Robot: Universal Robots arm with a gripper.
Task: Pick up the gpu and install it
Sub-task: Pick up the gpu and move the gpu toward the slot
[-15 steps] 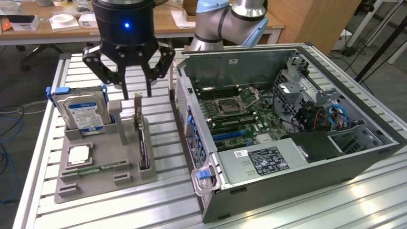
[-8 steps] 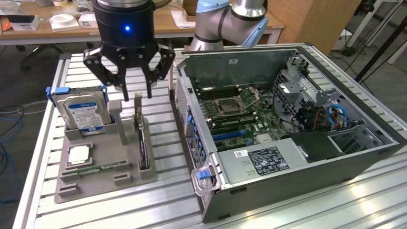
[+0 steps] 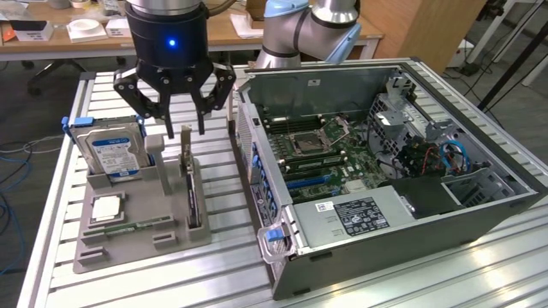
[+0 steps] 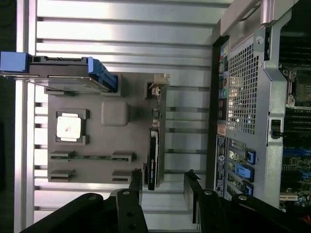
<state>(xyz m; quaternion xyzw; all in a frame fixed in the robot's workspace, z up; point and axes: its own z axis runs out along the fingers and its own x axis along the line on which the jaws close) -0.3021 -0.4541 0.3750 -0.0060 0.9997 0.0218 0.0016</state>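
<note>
On the exterior view's left, a grey holder (image 3: pixel 141 240) lies on the slatted tabletop (image 3: pixel 360 285). At its far left corner a hard drive (image 3: pixel 110 151) with a blue label stands upright in a slot. Nearer the camera, a square processor (image 3: pixel 104 208) sits flat in a recess, and beside that a narrow memory stick (image 3: pixel 137 226) lies in its groove.

Further right, the gpu (image 3: pixel 190 186) stands on edge in a slot along the holder's right side. Its long axis runs from near to far, parallel to the case wall, and a pale metal piece rises at its far end. The wrist view shows the card edge-on (image 4: pixel 153 160).

The tool (image 3: pixel 182 125) hangs above that far end. Its black fingers (image 4: pixel 136 182) are partly open, one on each side of the card's line, and hold nothing.

On the right, the open computer case (image 3: pixel 479 212) lies just beside the holder, with its motherboard (image 3: pixel 312 151) exposed. The case's perforated rear wall (image 4: pixel 243 92) rises close to the gpu's slot.
</note>
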